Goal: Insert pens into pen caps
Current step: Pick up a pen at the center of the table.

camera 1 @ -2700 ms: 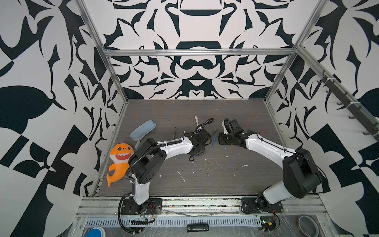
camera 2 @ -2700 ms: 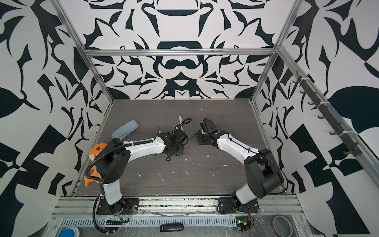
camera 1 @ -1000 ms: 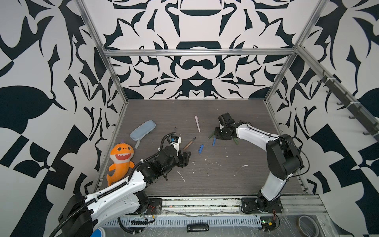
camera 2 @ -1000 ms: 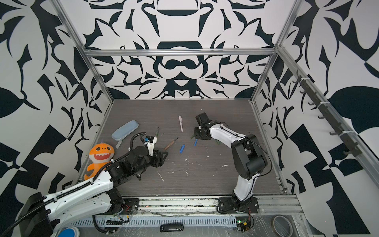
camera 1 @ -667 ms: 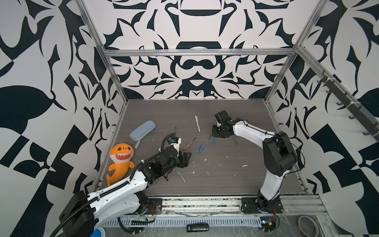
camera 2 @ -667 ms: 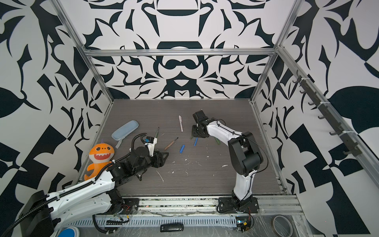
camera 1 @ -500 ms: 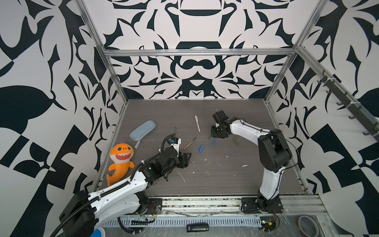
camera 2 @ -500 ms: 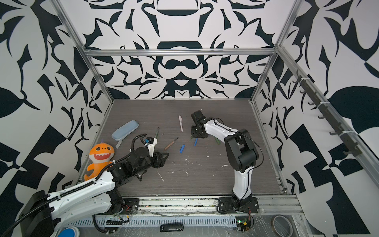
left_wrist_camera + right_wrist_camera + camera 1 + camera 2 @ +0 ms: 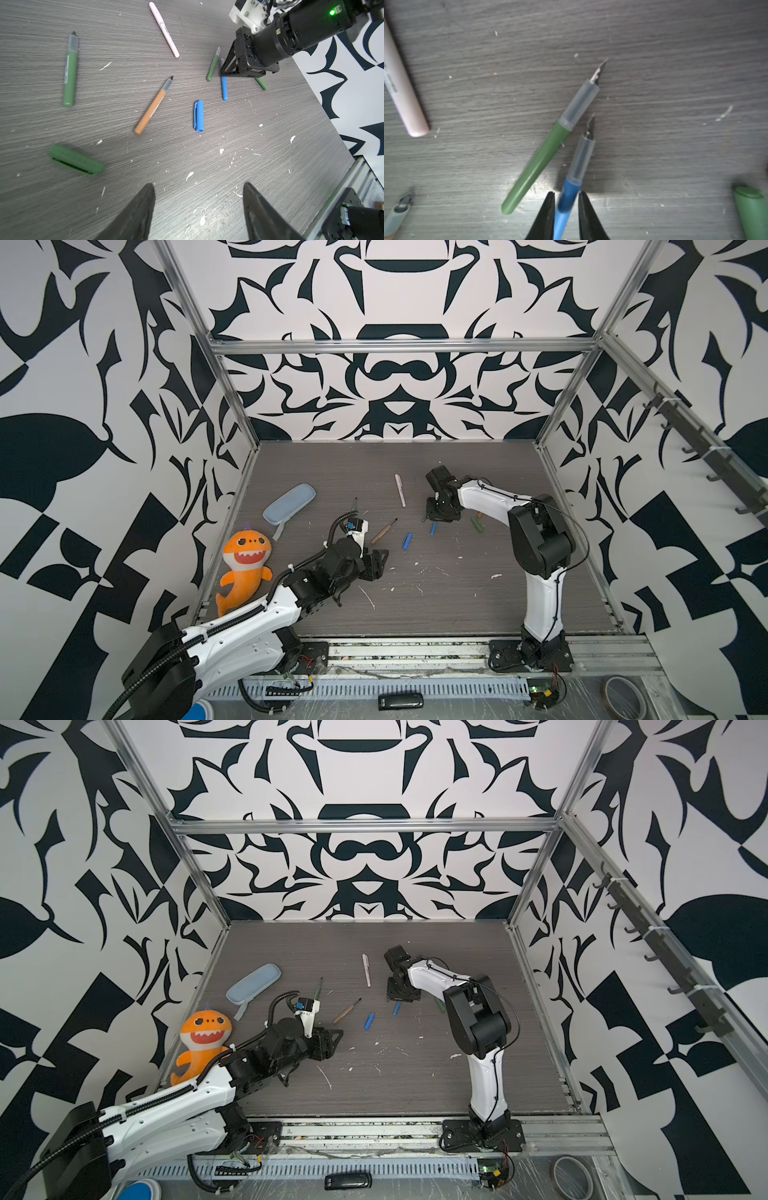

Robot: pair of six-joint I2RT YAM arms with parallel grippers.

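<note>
The right gripper is lowered to the grey wood-grain desk, a little right of its middle. Its jaws are drawn in narrow around the barrel of the thin blue plastic pen. The black fingers are seen against both sides of that barrel. The pen lies flat on the desk with its dark nib uncovered. Just beside it, clear of the fingers, an uncapped thin green plastic pen is laid at a slight angle. A short green plastic cap is seen near the gripper's other side.

The left gripper is held over the desk toward the front edge, left of the middle. Its jaws are spread wide and nothing is held between them.

Ahead of it, a short blue plastic cap with a clip lies alone near the desk's middle. An uncapped orange-brown plastic pen is set just left of it. A second uncapped green pen is placed further toward the left edge. A second green cap lies nearer the front edge. A pale pink plastic pen lies toward the far edge and appears to be capped.

Dark print is carried along the pink barrel. Pale label strips are seen on the second green pen and the orange-brown pen. None of this writing can be read.
</note>
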